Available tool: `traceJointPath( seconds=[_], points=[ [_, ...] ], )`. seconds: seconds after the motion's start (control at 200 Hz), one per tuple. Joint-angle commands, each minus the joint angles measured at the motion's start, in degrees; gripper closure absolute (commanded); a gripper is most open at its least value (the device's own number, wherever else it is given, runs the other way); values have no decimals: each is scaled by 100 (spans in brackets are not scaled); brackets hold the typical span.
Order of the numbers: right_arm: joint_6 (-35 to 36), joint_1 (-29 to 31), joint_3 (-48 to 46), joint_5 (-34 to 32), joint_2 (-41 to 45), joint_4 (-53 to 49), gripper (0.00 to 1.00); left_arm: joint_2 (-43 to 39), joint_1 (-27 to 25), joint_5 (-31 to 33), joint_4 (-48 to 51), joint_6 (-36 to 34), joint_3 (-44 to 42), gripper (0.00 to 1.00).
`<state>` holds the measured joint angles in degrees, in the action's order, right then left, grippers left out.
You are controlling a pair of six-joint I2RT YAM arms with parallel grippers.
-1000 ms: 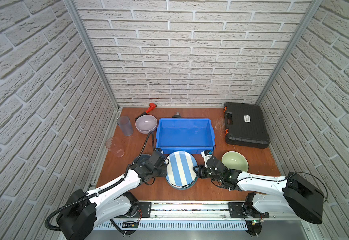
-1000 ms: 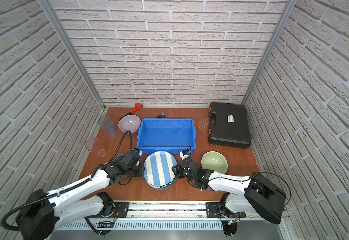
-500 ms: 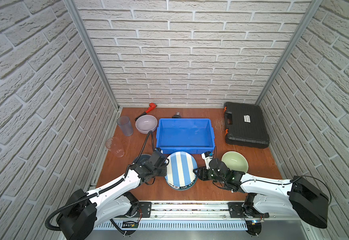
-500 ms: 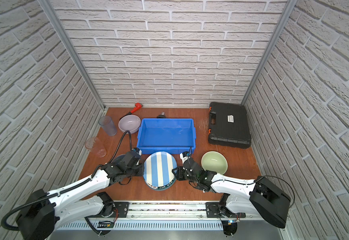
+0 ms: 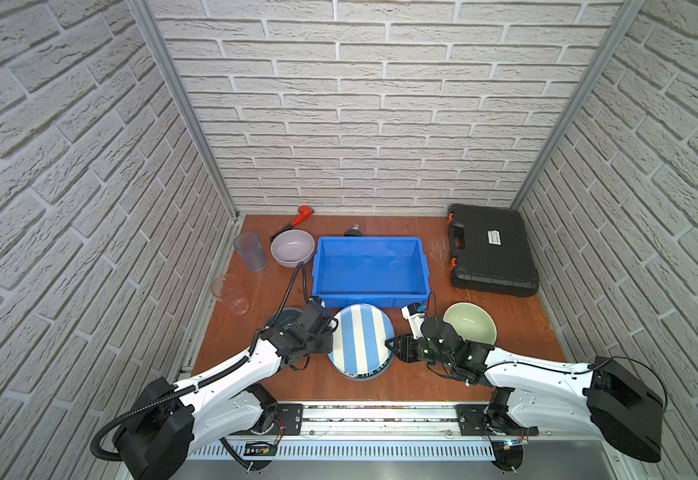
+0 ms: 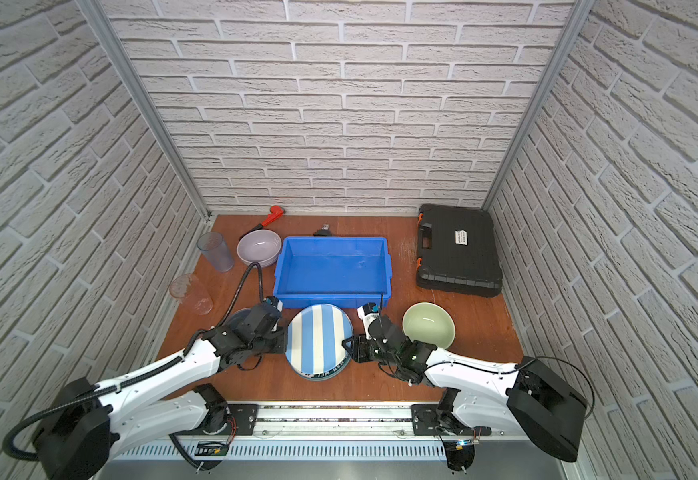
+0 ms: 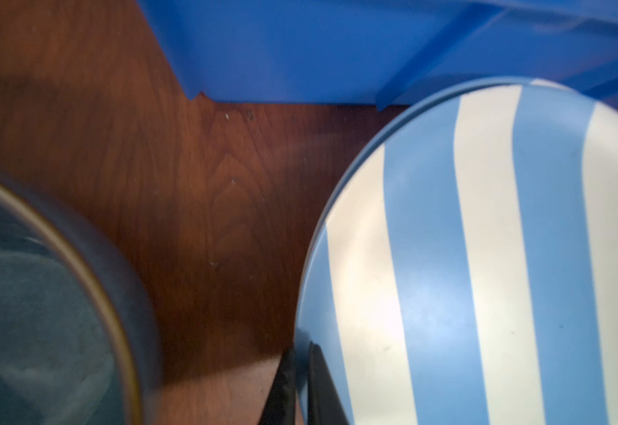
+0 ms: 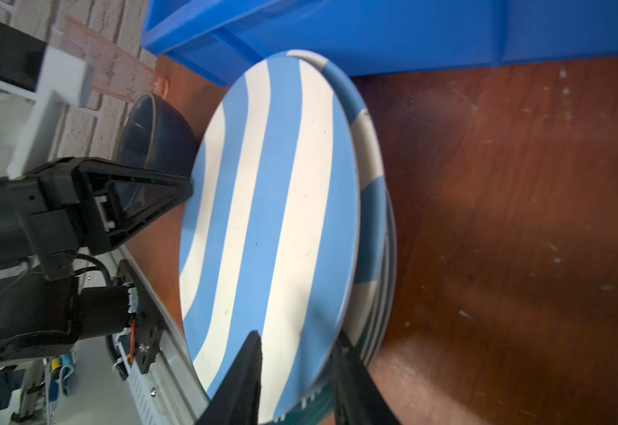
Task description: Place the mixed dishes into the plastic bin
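Note:
The blue-and-white striped plate [image 5: 360, 340] [image 8: 270, 220] sits tilted on a stack that includes a teal-rimmed lettered plate [image 5: 360, 375], just in front of the blue plastic bin [image 5: 370, 294]. My left gripper [image 5: 330, 332] [image 7: 300, 353] is shut on the plate's left rim. My right gripper [image 5: 388, 347] [image 8: 296, 349] is open, one finger over the plate's right rim and one under it, with a gap showing. A dark blue bowl [image 5: 283, 318] lies under the left wrist. To the right of the right gripper is a pale green bowl [image 5: 470, 328].
A lilac bowl [image 5: 292, 247] and two clear tumblers [image 5: 250, 251] [image 5: 231, 293] stand at the back left. A red-headed wrench [image 5: 297, 216] lies by the back wall. The black tool case [image 5: 491, 249] fills the back right corner.
My right gripper has stayed at the striped plate's right rim and its jaws have narrowed. The left gripper has kept its hold on the left rim.

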<state>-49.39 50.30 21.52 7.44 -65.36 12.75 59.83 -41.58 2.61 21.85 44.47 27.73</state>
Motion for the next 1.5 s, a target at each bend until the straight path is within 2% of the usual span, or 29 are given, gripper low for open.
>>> traceJointPath(
  seconds=[0.0,0.3,0.545,0.685,0.75,0.98,1.21,1.32,1.495],
  points=[
    [-87,133,3,477,24,1225,67,107,-69,-447,269,-157,-184,91],
    [-169,132,-7,285,-187,1244,74,-59,-69,-664,196,-212,-194,91],
    [-24,137,117,-71,15,466,82,-405,-69,-414,438,-110,-187,88],
    [78,133,236,-180,192,13,92,-605,-60,-325,511,-104,-114,82],
    [112,136,273,-190,268,-121,94,-679,-53,-301,563,-129,-46,80],
    [225,129,458,-161,567,-520,94,-904,-23,-280,989,-310,386,68],
    [852,122,1116,326,681,-1113,94,-1299,140,-152,1443,-579,939,45],
    [937,111,1356,270,781,-1176,94,-1419,391,-41,1563,-772,1117,36],
    [1194,-27,1974,-118,713,-1829,94,-1529,1187,55,1465,-1054,1331,26]
  ],
)
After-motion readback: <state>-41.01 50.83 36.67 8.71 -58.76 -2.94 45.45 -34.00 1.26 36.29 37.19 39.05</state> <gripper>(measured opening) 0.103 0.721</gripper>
